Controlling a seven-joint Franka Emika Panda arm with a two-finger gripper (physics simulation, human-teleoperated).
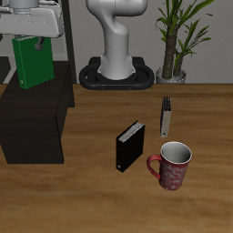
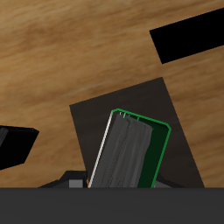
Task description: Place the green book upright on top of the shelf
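Above the shelf (image 1: 36,114) my gripper (image 1: 30,40) hangs clenched on the top edge of the green book (image 1: 33,64), a stiff, light hardcover with slick boards, best pinched across its thickness near the middle.

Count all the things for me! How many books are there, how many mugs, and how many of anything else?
Books: 3 - the green book held in the gripper above the shelf, the black book, the thin grey-brown book
Mugs: 1 - the red mug
Shelves: 1
Potted plants: 1 - the plant
Total: 6
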